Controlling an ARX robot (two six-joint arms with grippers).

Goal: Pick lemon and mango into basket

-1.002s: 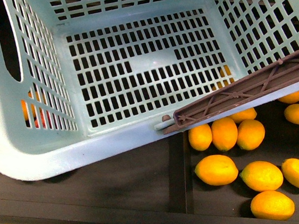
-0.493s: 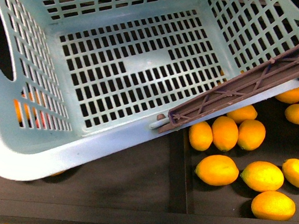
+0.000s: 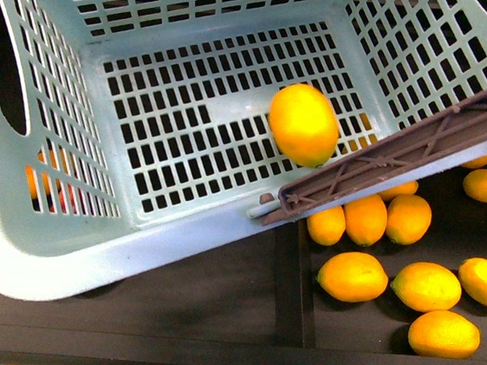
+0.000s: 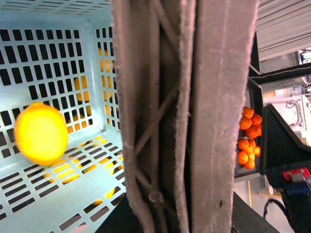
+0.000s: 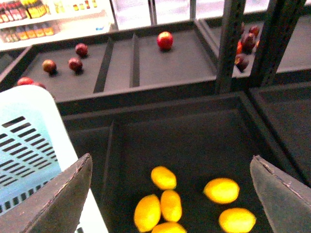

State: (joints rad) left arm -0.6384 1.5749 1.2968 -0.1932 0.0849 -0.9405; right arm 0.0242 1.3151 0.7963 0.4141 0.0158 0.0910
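Observation:
The light blue-green basket (image 3: 178, 228) fills the front view, tilted, with its brown handle (image 3: 403, 151) across its right side. One yellow lemon (image 3: 304, 123) is inside it, over the slotted floor near the handle; it also shows in the left wrist view (image 4: 41, 133). My left gripper (image 4: 180, 194) is shut on the basket's handle (image 4: 160, 116), which fills that view. My right gripper (image 5: 170, 194) is open and empty, high above loose lemons (image 5: 221, 190) in a dark tray. No mango is in view.
Several loose lemons (image 3: 353, 276) lie in the black tray right of the basket, past a divider (image 3: 295, 275). More yellow fruit shows under the basket. Dark red fruits (image 5: 165, 41) sit on farther shelves. Oranges (image 4: 249, 141) are in a side bin.
A lemon has appeared inside the basket, which was empty in both earlier frames. The basket has shifted slightly.

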